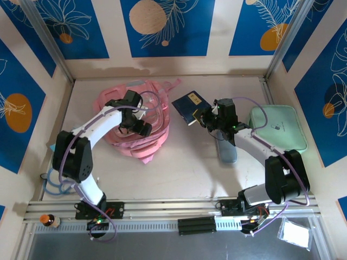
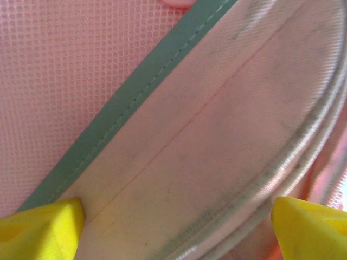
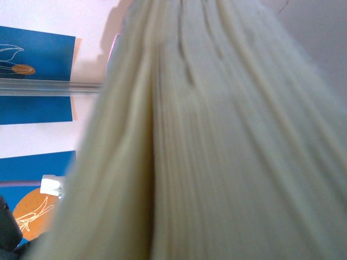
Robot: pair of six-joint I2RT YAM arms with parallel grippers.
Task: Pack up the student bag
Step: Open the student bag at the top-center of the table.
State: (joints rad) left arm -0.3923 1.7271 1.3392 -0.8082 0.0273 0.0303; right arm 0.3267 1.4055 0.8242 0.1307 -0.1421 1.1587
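Observation:
The pink student bag (image 1: 136, 140) lies at the left middle of the table, its opening facing the front. My left gripper (image 1: 135, 116) rests on top of it. In the left wrist view the yellow fingertips (image 2: 43, 227) stand wide apart, and pink fabric with a grey-green trim strip (image 2: 135, 103) spans the gap between them. My right gripper (image 1: 209, 116) is shut on a dark blue book (image 1: 187, 105) and holds it lifted, just right of the bag. The book's cream page edges (image 3: 217, 135) hide the right fingers in the right wrist view.
A flat mint-green case (image 1: 276, 127) lies at the right, partly under the right arm. A grey-blue pouch (image 1: 226, 149) sits below the right forearm. A small clear packet (image 1: 295, 233) lies beyond the front rail. Walls enclose the table on three sides.

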